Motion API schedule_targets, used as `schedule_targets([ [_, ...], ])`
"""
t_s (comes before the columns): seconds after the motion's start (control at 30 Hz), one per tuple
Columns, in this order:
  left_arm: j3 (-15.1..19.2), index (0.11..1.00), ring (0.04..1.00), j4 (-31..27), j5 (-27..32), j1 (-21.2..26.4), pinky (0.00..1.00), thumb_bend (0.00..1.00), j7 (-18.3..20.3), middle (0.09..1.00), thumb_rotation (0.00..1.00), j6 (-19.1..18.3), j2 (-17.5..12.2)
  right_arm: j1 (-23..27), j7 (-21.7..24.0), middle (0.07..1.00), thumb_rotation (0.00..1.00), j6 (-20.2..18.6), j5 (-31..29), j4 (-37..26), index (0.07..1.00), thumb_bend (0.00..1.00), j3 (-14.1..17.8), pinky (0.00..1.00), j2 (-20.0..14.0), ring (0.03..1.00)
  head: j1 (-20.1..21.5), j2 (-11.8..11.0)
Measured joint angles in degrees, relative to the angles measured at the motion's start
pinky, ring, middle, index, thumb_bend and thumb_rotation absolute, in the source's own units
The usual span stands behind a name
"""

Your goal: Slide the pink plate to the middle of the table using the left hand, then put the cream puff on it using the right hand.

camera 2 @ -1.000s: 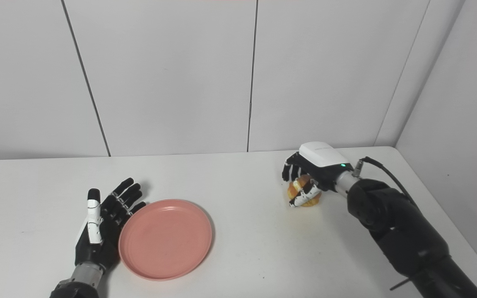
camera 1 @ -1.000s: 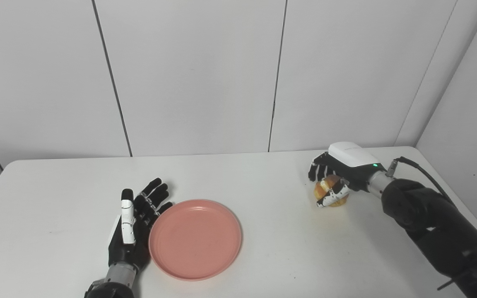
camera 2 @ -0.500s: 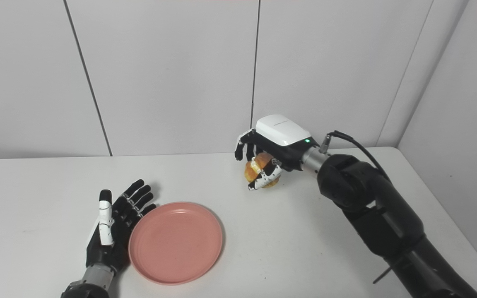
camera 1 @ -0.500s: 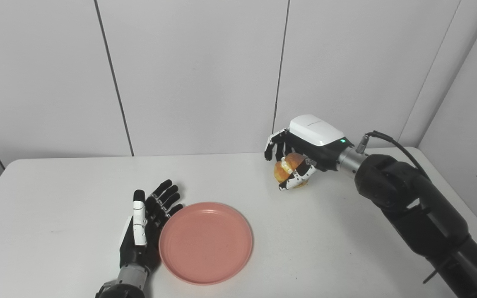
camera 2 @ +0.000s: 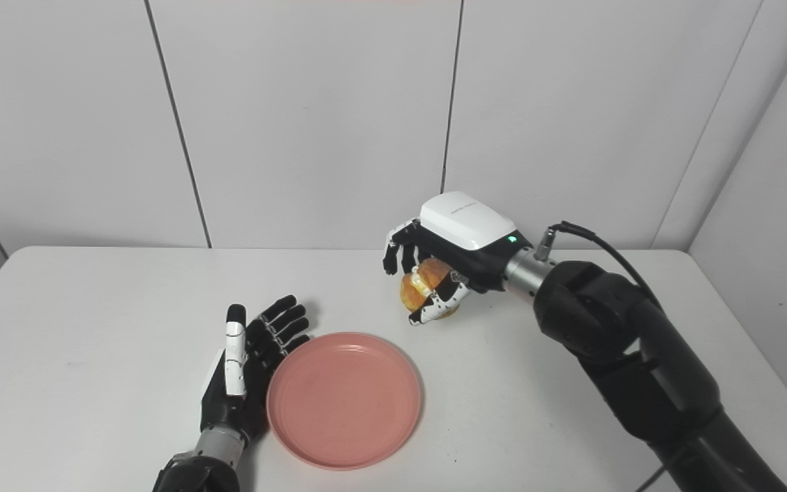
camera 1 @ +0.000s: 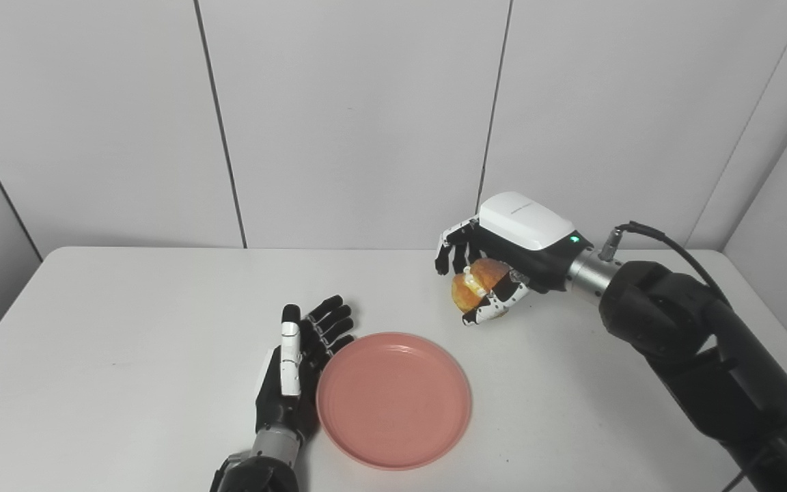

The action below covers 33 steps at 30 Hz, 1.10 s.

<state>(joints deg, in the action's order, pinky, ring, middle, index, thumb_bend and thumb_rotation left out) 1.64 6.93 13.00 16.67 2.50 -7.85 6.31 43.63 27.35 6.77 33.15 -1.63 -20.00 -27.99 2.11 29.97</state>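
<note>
Held above the white tabletop [camera 1: 127,328], the right hand [camera 1: 503,256], with its white back shell and black fingers, is closed around the golden-brown, cream-filled puff [camera 1: 473,287]; the puff is clamped between the curled fingers [camera 2: 393,249] on its far side and the white-tipped thumb on its near side, and is lifted clear of the table surface. This hand and its load are seen beyond the far right edge of the round, shallow pink plastic plate [camera 1: 393,400], not over it, with a strip of bare table between them. The plate lies flat on the near middle part of the table, and nothing is carried on it. At the plate's left rim the left hand [camera 1: 294,379] is laid with the palm turned towards the plate, its black fingers [camera 2: 284,321] stretched out and spread, nothing being gripped; the edge of the hand appears to be touching the rim. A black cable [camera 1: 667,242] is looped from the right wrist over the black forearm, and pale panelled walls [camera 1: 352,123] are seen behind the table
</note>
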Motion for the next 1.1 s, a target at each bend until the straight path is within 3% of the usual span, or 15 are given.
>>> schedule_targets([
  [0.33,-0.33,0.744,0.823,0.28,-0.92,-0.06,0.78,0.75,-0.02,0.799,0.99,0.27,1.10,0.00,2.38,0.477,0.00,0.36,-0.97,-1.12,0.511,0.52,-1.51,0.37,2.76,0.420,-5.01,0.88],
  [0.5,-0.46,0.736,0.828,0.30,-1.00,-0.07,0.80,0.75,-0.03,0.791,0.99,0.31,1.22,0.00,3.25,0.471,0.00,0.47,-0.70,-1.30,0.517,0.52,-2.39,0.34,3.73,0.408,-4.57,1.23],
  [0.73,-0.39,0.737,0.819,0.20,-0.96,-0.07,0.79,0.74,-0.03,0.800,0.99,0.09,1.37,0.00,3.59,0.480,0.00,0.52,0.06,-0.79,0.498,0.52,-3.72,0.39,5.97,0.439,-4.04,1.58],
  [0.87,-0.29,0.741,0.816,0.07,-0.89,-0.07,0.78,0.74,-0.02,0.804,1.00,-0.18,1.40,-0.04,3.51,0.462,0.00,0.64,1.70,1.29,0.516,0.52,-4.76,0.33,6.52,0.402,-3.96,1.84],
  [1.1,-0.30,0.751,0.816,-0.26,-0.90,-0.08,0.79,0.73,-0.06,0.813,1.00,-0.75,1.41,-0.50,2.88,0.498,0.00,1.91,2.38,5.90,0.502,0.52,-5.84,0.36,7.85,0.422,-3.69,2.20],
])
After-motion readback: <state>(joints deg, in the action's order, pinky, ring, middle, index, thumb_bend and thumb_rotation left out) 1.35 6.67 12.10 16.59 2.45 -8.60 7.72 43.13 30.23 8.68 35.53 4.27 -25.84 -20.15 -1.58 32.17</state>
